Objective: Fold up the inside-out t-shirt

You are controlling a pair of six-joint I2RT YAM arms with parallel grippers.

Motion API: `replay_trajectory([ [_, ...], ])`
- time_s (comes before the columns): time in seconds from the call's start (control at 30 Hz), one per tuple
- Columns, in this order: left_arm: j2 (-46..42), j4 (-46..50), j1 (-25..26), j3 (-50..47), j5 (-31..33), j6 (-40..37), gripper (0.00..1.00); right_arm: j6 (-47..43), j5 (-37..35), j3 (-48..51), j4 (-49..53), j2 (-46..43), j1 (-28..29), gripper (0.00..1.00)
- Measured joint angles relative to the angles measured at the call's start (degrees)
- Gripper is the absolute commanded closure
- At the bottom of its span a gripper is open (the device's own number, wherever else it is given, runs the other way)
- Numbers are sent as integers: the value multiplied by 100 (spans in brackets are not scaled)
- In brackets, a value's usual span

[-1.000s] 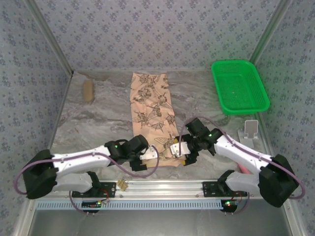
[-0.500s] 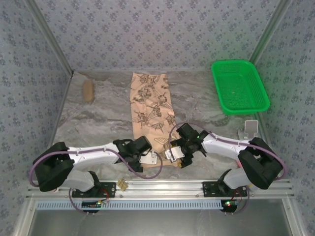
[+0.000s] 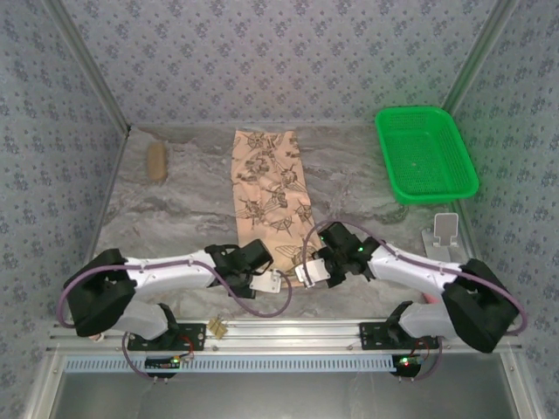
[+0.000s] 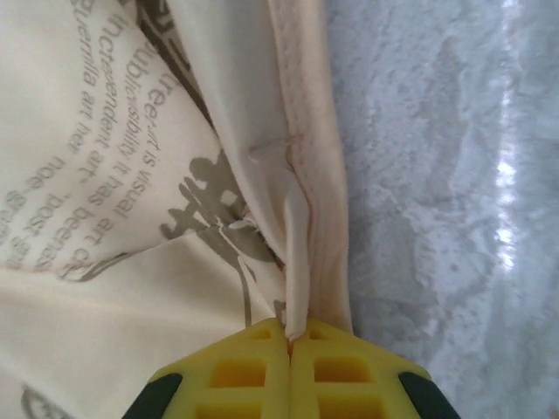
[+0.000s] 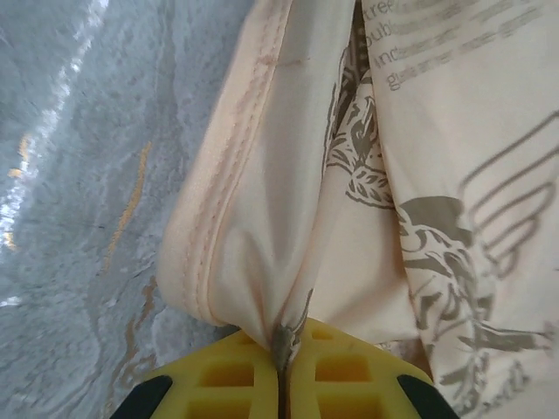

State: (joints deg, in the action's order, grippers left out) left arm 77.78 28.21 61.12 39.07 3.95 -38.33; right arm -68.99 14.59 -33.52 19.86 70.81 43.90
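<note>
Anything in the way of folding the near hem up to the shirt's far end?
Nothing visible. The left gripper and right gripper are shut on the near hem of the t-shirt, and the cloth ahead lies flat. The green basket and brown object sit off to either side.

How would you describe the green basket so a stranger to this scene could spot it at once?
Start at the grey marbled table and look to its far right corner. There sits the green basket, right of the printed t-shirt. It alone is bright green, rigid and meshed.
</note>
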Motion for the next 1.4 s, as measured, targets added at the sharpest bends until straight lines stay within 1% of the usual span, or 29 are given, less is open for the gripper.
replay_trajectory([
  [0.07, -317, 262, 66, 98, -9, 4, 100, 50, 22, -153, 334, -306, 94, 94],
  [0.2, -940, 820, 299, 588, -212, 157, 100, 109, 85, -608, 1010, -828, 271, 95],
  [0.27, -1158, 1023, 490, 793, -293, 280, 100, 216, 114, -706, 1325, -1156, 363, 95],
  [0.4, -1523, 1528, 1071, 1040, -310, 643, 100, 717, 208, -857, 2122, -1768, 710, 95],
  [0.43, -1591, 1685, 1217, 1099, -313, 739, 100, 918, 286, -962, 2363, -1862, 791, 99],
  [0.57, -1670, 2155, 1749, 1429, -313, 1071, 100, 1805, 479, -1628, 3143, -1945, 1115, 100],
  [0.63, -1596, 2435, 1952, 1766, -385, 1255, 100, 2253, 518, -1987, 3434, -1985, 1397, 100],
  [0.73, -1397, 2667, 2033, 2310, -638, 1432, 100, 2826, 538, -2422, 3753, -2179, 1764, 100],
  [0.8, -1325, 2710, 2031, 2581, -765, 1440, 100, 3071, 588, -2677, 3930, -2262, 1825, 100],
  [0.87, -1333, 2732, 1961, 2743, -883, 1375, 100, 3193, 623, -2935, 4079, -2247, 1768, 100],
  [0.97, -1419, 2754, 1565, 2909, -1204, 1154, 100, 3217, 826, -3366, 4422, -2037, 1333, 100],
  [1.07, -1519, 2824, 1038, 3082, -1445, 863, 100, 3193, 1102, -3641, 4618, -1805, 686, 100],
  [1.23, -1480, 3126, 186, 3473, -1941, 245, 100, 3058, 1683, -3676, 4656, -1545, -387, 100],
  [1.33, -1268, 3314, -343, 3709, -2118, -144, 100, 2959, 1958, -3842, 4680, -1250, -914, 100],
  [1.4, -1067, 3399, -621, 3882, -2253, -398, 100, 2892, 2098, -3939, 4666, -1001, -1161, 100],
])
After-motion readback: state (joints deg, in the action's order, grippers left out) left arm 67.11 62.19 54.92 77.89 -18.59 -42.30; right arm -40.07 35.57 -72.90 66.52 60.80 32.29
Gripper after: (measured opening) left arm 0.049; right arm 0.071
